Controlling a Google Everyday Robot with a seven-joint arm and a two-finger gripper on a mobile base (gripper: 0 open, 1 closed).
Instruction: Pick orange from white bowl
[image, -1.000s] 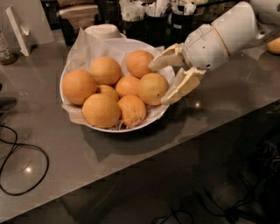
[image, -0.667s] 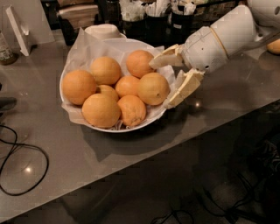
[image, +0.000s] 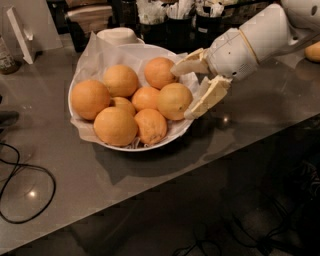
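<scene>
Pale orange (image: 175, 101) in the white bowl (image: 129, 148) sits just left of my gripper (image: 183, 93), fingers wide apart.

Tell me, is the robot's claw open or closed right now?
Open. The gripper sits at the right rim of the white bowl, its fingers spread wide apart next to the orange, not closed on it.
</scene>
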